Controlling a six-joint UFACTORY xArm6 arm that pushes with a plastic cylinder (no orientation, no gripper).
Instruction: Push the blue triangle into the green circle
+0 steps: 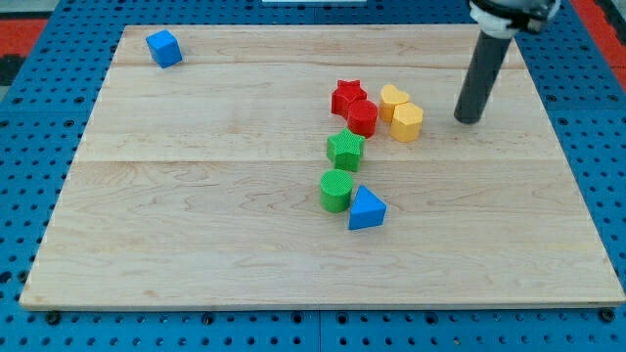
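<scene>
Camera view: two blue, two green, two red, two yellow blocks; my tip [469, 119] beside yellows, end effector jawless.

Straight dark matte rod [480, 78]

A pale wooden desk [196, 225] of joined planks rests on a blue perforated base [29, 117]. Red surfaces [39, 15] border the view's top corners. Lighting is even.
</scene>
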